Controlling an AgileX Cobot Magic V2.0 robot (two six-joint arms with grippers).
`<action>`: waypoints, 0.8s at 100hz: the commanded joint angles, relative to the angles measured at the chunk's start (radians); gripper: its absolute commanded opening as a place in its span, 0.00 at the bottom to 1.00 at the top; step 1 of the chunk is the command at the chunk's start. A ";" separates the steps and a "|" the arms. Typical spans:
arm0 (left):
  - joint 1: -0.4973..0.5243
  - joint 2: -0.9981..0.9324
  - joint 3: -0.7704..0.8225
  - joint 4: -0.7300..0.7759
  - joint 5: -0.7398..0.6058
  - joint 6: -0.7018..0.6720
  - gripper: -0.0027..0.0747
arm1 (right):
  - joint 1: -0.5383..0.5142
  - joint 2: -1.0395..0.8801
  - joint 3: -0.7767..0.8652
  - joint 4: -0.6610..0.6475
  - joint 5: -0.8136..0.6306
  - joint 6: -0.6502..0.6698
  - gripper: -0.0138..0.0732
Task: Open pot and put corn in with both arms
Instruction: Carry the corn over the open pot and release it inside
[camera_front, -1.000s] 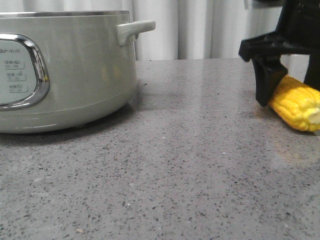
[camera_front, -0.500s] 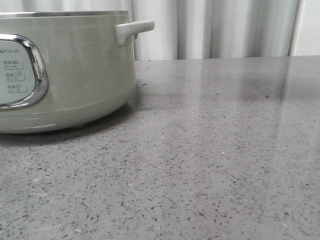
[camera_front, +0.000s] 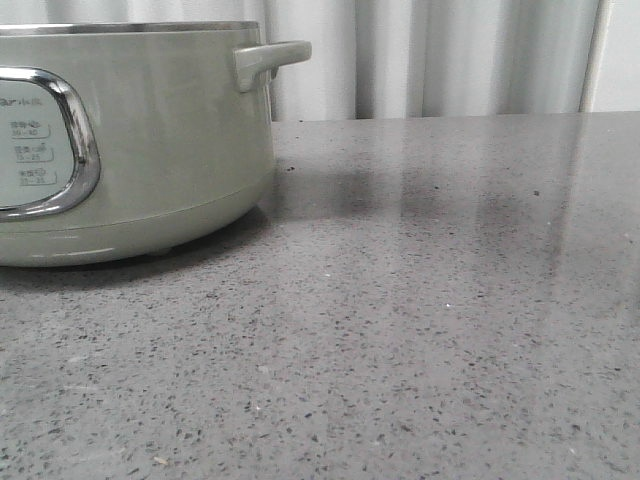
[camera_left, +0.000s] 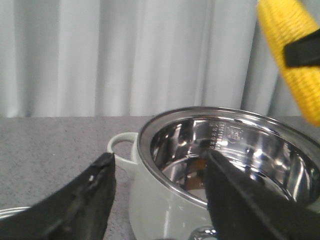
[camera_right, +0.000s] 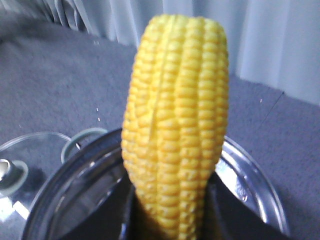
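The pot (camera_front: 130, 150) stands on the bench (camera_front: 420, 330), uncovered. The corn (camera_right: 175, 125) sits between the fingers of the right claw (camera_right: 172, 215), reaching out past their tips and hanging above the pot's mouth. The lid (camera_right: 22, 172) lies flat on the bench just beside the pot. The left claw (camera_left: 160, 200) hangs near the pot's rim (camera_left: 200, 112), below the corn.

Pot (camera_front: 150, 130) panel labels (camera_front: 30, 150) & inner-wall engraving too small/blurred to read.

Grey speckled table (camera_front: 420, 330) w/ pot (camera_front: 150, 150) (open), glass lid (camera_right: 30, 165).
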 joint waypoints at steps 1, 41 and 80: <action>-0.010 0.007 -0.034 -0.072 -0.011 -0.003 0.48 | 0.001 -0.008 -0.029 -0.006 -0.037 0.001 0.14; -0.010 0.007 -0.034 -0.171 0.075 -0.003 0.48 | 0.001 -0.024 -0.029 -0.004 0.097 0.001 0.75; -0.010 -0.074 -0.034 -0.153 0.182 -0.003 0.08 | 0.001 -0.402 0.056 -0.115 0.305 -0.094 0.16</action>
